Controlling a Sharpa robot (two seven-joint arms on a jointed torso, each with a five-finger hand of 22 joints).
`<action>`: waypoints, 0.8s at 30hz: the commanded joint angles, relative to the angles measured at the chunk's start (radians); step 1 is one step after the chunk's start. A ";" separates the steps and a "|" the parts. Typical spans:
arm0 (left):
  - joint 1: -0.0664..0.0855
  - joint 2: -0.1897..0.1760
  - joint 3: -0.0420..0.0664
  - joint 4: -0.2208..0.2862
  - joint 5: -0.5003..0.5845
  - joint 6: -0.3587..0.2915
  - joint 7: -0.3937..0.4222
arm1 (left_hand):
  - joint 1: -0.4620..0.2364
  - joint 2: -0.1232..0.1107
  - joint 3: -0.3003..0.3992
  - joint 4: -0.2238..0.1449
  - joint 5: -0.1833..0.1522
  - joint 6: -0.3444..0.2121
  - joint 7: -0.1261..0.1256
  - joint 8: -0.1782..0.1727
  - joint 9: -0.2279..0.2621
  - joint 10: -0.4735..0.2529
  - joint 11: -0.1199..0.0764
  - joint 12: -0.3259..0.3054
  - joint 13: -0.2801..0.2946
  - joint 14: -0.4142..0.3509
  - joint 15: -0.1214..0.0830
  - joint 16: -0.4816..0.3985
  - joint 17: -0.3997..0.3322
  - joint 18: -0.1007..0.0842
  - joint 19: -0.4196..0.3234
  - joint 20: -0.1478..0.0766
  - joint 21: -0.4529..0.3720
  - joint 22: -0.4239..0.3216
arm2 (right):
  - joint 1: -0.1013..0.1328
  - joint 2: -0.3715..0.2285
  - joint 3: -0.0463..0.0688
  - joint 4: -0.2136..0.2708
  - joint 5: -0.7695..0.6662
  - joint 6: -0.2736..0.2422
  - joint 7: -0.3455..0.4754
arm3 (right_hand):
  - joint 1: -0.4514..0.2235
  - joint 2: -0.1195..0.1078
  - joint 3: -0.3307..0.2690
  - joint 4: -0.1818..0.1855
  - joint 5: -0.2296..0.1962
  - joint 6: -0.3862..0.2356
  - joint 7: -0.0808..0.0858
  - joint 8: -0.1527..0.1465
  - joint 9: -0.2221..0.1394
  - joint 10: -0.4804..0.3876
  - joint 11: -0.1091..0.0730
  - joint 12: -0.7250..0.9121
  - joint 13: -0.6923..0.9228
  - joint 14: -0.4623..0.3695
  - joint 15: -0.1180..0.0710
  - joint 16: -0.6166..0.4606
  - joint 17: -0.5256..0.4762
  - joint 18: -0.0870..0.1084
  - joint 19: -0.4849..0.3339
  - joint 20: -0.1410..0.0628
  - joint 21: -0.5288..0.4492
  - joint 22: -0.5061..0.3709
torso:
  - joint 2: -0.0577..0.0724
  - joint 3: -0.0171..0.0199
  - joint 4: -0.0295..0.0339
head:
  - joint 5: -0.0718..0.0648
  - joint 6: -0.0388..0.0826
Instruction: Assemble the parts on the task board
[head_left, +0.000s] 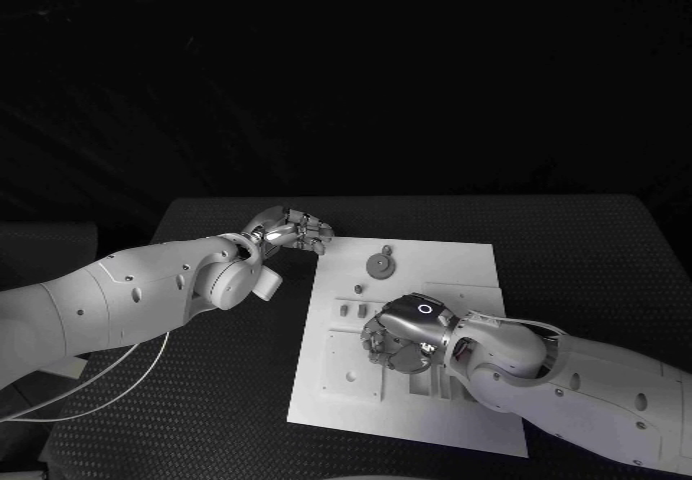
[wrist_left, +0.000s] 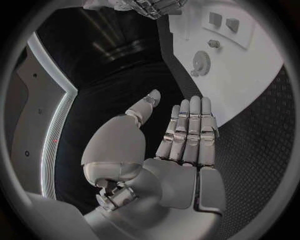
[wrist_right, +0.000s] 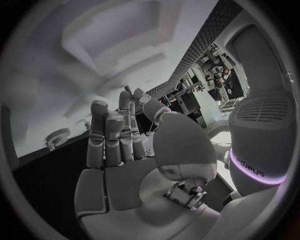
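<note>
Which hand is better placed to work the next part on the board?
Probably the right. The right hand is over the task board, fingers curled above its square plate. The left hand hangs off the board's far left corner over the black table, flat and holding nothing. The gear lies between them.

— How's your light?
— Dim. In the head view your task board (head_left: 433, 262) is the one bright patch; the tabletop (head_left: 577, 250) fades into black.
— The wrist views?
— Fisheye bends every edge, and the rims fall dark.

Overhead head view, two wrist fisheyes
</note>
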 joint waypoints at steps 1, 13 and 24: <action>0.001 0.002 0.001 0.003 0.006 0.004 0.006 | 0.003 0.004 -0.006 -0.001 0.002 -0.003 0.003 0.004 -0.001 0.006 0.002 -0.006 -0.001 0.008 0.002 -0.003 0.002 0.007 0.002 0.003 -0.002 -0.002 | -0.001 -0.001 -0.001 0.002 -0.009 0.018 0.002 | 0.010 -0.001 0.005 -0.002 0.003 0.005 0.000 0.003 0.001 0.007 -0.002 0.003 -0.001 0.000 -0.006 0.004 -0.001 0.030 -0.002 -0.008 0.004 0.019 | 0.000 -0.0001 0.0005 | 0.000 -0.001; 0.001 0.002 0.001 0.004 0.006 0.004 0.005 | 0.003 0.003 -0.006 -0.001 0.002 -0.003 0.003 0.004 -0.002 0.006 0.002 -0.007 -0.002 0.008 0.002 -0.005 0.003 0.007 0.002 0.003 -0.002 -0.003 | -0.001 0.001 -0.002 0.000 -0.008 0.020 -0.001 | 0.011 -0.001 0.005 -0.002 0.003 0.005 0.000 0.003 0.002 0.007 -0.002 0.003 -0.002 0.001 -0.006 0.004 -0.001 0.030 -0.002 -0.008 0.004 0.019 | 0.000 0.0000 0.0005 | 0.001 -0.008; 0.001 0.002 0.001 0.003 0.006 0.003 0.005 | 0.004 0.003 -0.006 -0.001 0.002 -0.003 0.003 0.004 -0.002 0.006 0.002 -0.007 -0.002 0.008 0.002 -0.006 0.004 0.007 0.002 0.003 -0.002 -0.003 | -0.001 0.004 -0.002 -0.007 -0.018 0.018 -0.007 | 0.011 -0.001 0.004 -0.002 0.003 0.005 0.000 0.002 0.002 0.007 -0.002 0.003 -0.002 0.000 -0.006 0.004 -0.001 0.030 -0.002 -0.008 0.004 0.019 | 0.000 0.0008 0.0003 | 0.000 -0.009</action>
